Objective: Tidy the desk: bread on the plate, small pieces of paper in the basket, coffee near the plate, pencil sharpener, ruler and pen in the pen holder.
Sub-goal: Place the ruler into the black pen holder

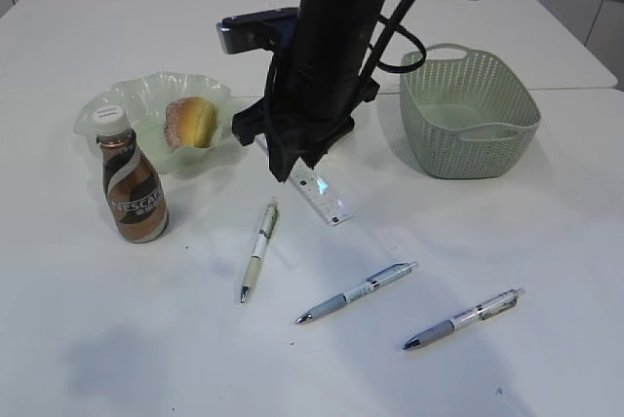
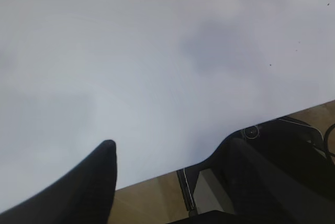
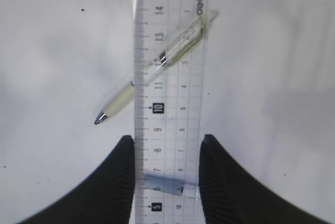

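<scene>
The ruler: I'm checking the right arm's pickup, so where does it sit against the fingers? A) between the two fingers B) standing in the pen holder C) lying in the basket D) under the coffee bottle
A: in the right wrist view the ruler runs lengthwise between the two black fingers, one on each long edge.

1. I work at a staged desk (image 1: 507, 242) in what looks like a lab or test room: a large plain white tabletop with a seam.
2. Office goods lie on it: three pens (image 1: 259, 249); a ruler (image 1: 325, 195) is held above it in my right gripper.
3. My black arm (image 1: 327, 56) and its cables hang over it.
4. Beyond the edge I see a bare wood-toned floor (image 2: 152, 200) and black gear.
</scene>
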You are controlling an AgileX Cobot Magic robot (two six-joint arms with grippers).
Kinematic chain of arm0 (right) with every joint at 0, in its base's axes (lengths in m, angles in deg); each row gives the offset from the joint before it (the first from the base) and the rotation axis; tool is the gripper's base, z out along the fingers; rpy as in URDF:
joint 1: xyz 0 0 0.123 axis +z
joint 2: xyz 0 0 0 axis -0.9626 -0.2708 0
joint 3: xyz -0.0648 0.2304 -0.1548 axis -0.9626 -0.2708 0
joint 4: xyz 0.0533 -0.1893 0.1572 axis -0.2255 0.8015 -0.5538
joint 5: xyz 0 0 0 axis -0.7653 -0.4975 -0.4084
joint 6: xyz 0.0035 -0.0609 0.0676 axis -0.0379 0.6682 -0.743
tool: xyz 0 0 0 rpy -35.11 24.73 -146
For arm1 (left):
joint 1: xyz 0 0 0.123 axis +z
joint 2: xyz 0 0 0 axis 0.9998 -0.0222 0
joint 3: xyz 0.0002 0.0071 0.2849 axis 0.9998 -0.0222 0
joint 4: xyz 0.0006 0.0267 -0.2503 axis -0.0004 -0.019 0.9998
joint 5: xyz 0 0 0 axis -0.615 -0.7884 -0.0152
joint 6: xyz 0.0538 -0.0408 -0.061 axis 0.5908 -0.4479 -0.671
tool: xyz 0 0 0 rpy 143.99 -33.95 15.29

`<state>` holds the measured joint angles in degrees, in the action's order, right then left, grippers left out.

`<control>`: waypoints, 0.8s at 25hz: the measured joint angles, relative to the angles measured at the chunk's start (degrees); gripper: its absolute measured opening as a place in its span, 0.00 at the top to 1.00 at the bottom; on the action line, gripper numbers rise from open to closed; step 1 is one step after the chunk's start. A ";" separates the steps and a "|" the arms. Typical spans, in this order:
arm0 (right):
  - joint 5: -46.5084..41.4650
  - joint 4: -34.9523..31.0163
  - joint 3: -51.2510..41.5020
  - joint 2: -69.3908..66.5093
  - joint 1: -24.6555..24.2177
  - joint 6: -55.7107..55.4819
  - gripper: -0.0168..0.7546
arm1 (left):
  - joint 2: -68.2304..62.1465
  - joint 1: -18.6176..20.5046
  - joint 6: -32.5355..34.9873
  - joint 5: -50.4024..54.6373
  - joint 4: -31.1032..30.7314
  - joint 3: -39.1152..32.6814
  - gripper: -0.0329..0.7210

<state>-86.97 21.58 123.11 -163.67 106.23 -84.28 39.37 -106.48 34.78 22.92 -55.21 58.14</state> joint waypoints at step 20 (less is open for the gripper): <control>16.96 7.27 -0.10 5.12 0.00 0.00 0.59 | 0.00 0.00 0.00 0.00 -0.11 0.00 0.34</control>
<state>-70.01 28.84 123.01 -158.55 106.23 -84.28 39.37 -106.48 34.78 22.92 -55.33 58.14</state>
